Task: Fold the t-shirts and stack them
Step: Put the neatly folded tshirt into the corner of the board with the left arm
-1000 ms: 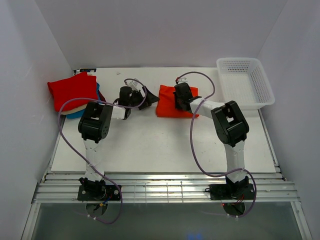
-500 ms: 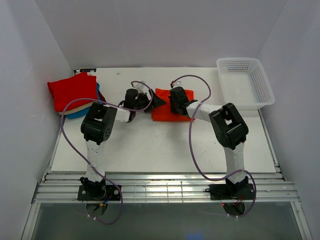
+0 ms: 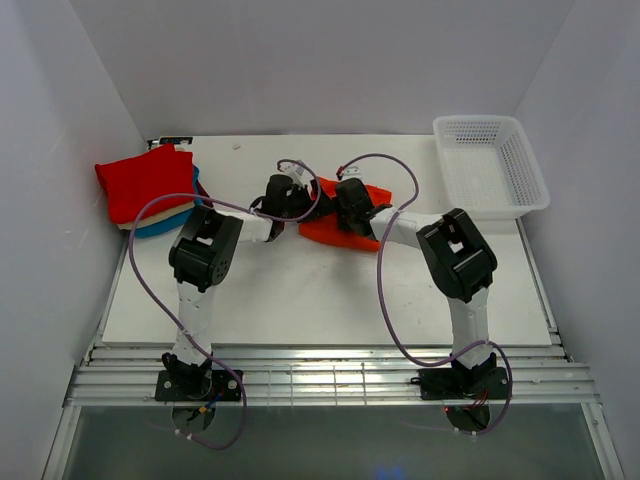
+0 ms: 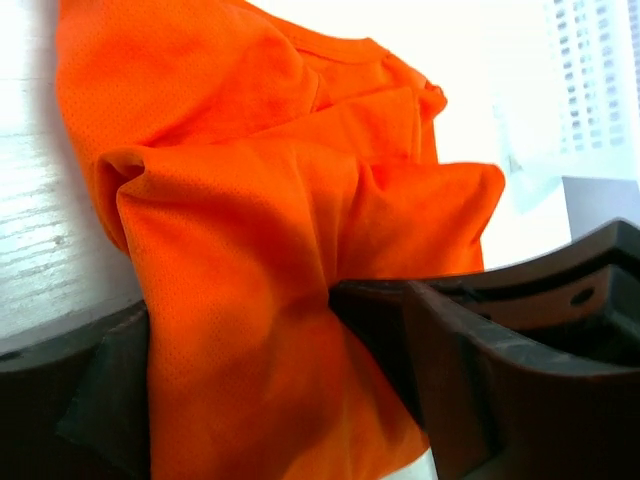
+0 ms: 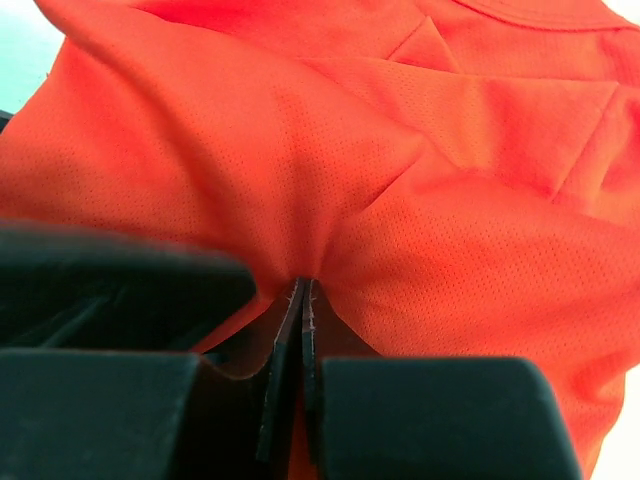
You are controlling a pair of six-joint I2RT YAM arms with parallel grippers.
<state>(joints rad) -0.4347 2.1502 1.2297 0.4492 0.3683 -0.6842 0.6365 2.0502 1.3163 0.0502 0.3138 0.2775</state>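
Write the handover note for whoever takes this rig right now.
Left end effector: closing on the orange t-shirt.
Right end effector: shut on a pinch of the same shirt.
Done: a folded stack lies at far left, with the red t-shirt on top.
Left: the orange one is folded but a bit rumpled, not yet stacked. Add it to the stack.

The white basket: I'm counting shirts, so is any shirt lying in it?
No, the white basket shows only its own bare mesh floor and walls in the top view.
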